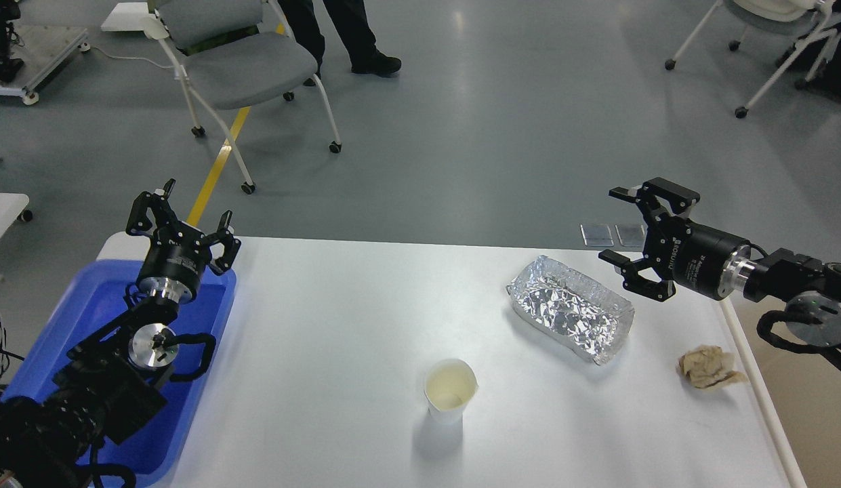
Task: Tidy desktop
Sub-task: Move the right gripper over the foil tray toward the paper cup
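The white desktop [339, 352] holds a crumpled foil tray [570, 308] at the right, a white paper cup [450, 391] near the middle front, and a crumpled brown paper ball [709, 367] near the right edge. My right gripper [620, 227] is open and empty, pointing left, just above and right of the foil tray's far end. My left gripper [183, 210] is open and empty above the far end of the blue tray [74, 318] at the desktop's left.
A beige bin [816, 407] stands beyond the desktop's right edge. A grey wheeled chair [247, 68] and a person's legs [345, 34] are on the floor behind the table. More chairs [779, 34] stand at the far right.
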Motion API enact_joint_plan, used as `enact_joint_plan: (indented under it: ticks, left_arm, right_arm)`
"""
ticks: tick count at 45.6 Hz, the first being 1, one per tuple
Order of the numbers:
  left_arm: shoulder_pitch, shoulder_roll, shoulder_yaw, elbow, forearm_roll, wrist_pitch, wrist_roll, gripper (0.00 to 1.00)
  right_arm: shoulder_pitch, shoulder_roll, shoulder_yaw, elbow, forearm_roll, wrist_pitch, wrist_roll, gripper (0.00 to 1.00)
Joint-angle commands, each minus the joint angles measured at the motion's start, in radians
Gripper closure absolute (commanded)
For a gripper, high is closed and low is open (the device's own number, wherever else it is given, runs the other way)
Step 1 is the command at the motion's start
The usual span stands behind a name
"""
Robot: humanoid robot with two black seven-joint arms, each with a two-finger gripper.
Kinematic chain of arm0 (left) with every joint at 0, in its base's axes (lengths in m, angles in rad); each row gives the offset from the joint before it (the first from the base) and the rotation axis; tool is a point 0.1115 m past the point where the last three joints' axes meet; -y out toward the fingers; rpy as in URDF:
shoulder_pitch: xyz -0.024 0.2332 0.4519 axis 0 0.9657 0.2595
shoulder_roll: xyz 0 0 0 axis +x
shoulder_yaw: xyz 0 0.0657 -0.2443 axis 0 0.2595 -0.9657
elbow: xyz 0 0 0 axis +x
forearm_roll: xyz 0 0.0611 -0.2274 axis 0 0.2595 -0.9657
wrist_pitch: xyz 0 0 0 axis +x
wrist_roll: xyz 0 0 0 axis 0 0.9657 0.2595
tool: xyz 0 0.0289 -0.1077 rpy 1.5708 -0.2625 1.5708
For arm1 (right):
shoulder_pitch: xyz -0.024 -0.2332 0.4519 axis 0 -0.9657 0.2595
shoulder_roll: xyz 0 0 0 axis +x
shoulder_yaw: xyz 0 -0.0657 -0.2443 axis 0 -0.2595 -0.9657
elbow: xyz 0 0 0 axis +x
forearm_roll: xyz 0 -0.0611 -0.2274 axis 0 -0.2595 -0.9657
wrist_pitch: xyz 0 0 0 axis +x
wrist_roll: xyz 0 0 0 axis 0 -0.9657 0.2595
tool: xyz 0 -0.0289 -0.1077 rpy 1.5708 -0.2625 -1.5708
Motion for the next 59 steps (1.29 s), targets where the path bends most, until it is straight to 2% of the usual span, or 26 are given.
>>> enact_joint_plan:
  ticks: [1, 8, 17, 25, 35, 46, 50, 54, 59]
  left_arm:
    - [0.000, 0.000, 0.000, 0.000, 0.000, 0.000, 0.000, 0.00]
    - [0.000, 0.000, 0.000, 0.000, 0.000, 0.000, 0.000, 0.00]
    - [0.000, 0.000, 0.000, 0.000, 0.000, 0.000, 0.000, 0.00]
    - [0.000, 0.000, 0.000, 0.000, 0.000, 0.000, 0.000, 0.00]
    - [0.000, 0.000, 0.000, 0.000, 0.000, 0.000, 0.000, 0.00]
    - [0.000, 0.000, 0.000, 0.000, 0.000, 0.000, 0.000, 0.00]
    - [0.000, 0.000, 0.000, -0.001, 0.000, 0.000, 0.000, 0.00]
    - [0.000, 0.000, 0.000, 0.000, 0.000, 0.000, 0.000, 0.00]
    - [0.000, 0.000, 0.000, -0.001, 0.000, 0.002, 0.000, 0.00]
  right_arm:
    - [0.080, 0.012, -0.090, 0.108, -0.109, -0.066, -0.024, 0.00]
    - [0.266, 0.008, -0.301, 0.098, -0.150, -0.112, -0.090, 0.00]
    - [0.530, 0.024, -0.680, 0.055, -0.198, -0.170, -0.089, 0.00]
    - [0.740, 0.127, -0.970, 0.003, -0.097, -0.262, -0.083, 0.00]
    - [0.952, 0.290, -1.311, 0.013, 0.141, -0.299, -0.002, 0.00]
    - [1.051, 0.411, -1.486, 0.062, 0.218, -0.298, 0.080, 0.00]
    - [1.099, 0.500, -1.616, 0.093, 0.230, -0.302, 0.130, 0.00]
    - [1.143, 0.557, -1.659, 0.118, 0.274, -0.301, 0.184, 0.00]
    - [1.163, 0.587, -1.667, 0.150, 0.303, -0.301, 0.192, 0.00]
